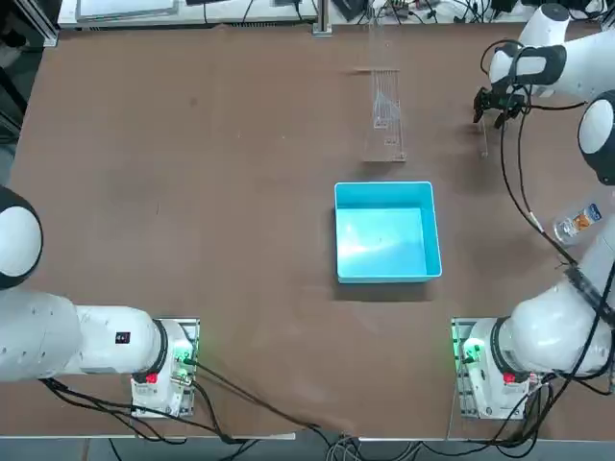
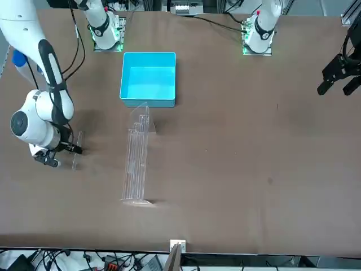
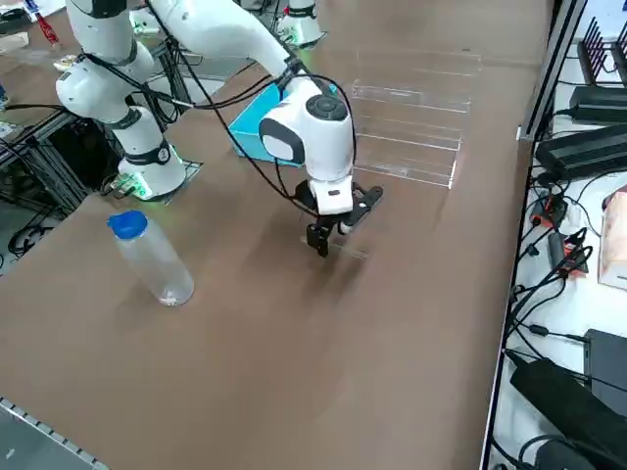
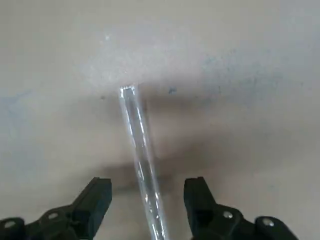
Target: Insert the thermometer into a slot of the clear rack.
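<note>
- In the top view, with near meaning the robot's base side, the right pincer (image 1: 497,110) is hovering over the far right part of the brown worktop (image 1: 259,230). The thermometer (image 1: 484,144) is lying just beside it, running roughly near to far. The clear rack (image 1: 385,115) is resting farther left, apart from the thermometer, its length also running near to far. The blue box (image 1: 387,235) is sitting on the near side of the rack, and a clear bottle (image 1: 577,223) is showing at the right.
- In the front view, keeping the robot's own directions, the pincer is reaching low at the worktop's right, its tips pointing down around the thermometer. The rack is lying to the left of them, its near end coming close to the box.
- In the right side view, the right arm (image 3: 318,117) is bending down toward the thermometer and partly covering the box. The rack is lying beyond, farther left on the worktop, while the bottle is showing its blue cap (image 3: 127,224) nearer the robot's base.
- In the right wrist view, the pincer is standing wide, with the thermometer running between its two black fingers (image 4: 95,205). Neither finger is touching the glass, so nothing is being held.
</note>
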You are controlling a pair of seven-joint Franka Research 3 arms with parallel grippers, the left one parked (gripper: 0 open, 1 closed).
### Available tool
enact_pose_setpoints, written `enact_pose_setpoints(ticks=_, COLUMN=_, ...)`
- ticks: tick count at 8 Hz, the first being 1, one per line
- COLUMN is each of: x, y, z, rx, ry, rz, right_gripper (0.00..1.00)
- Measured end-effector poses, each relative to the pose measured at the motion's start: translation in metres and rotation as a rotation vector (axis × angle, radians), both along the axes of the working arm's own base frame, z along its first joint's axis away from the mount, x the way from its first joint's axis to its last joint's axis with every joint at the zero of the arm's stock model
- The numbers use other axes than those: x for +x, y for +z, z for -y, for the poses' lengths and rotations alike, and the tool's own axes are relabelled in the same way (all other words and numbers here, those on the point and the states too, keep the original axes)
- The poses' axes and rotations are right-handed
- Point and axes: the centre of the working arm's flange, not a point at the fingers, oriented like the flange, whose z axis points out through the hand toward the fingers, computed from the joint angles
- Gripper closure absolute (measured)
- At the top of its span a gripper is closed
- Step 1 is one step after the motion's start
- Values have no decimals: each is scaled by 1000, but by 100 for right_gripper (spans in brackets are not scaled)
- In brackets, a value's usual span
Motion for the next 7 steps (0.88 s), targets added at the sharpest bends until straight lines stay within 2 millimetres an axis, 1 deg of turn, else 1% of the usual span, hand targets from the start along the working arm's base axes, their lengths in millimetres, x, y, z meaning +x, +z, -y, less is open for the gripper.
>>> enact_pose_setpoints(ticks=2, x=-1, y=-5, z=0, rx=2, ry=30, rz=-6, right_gripper=16)
enact_pose_setpoints(ticks=7, x=0, y=-17, z=0, rx=2, ry=42, rz=-16, right_gripper=30)
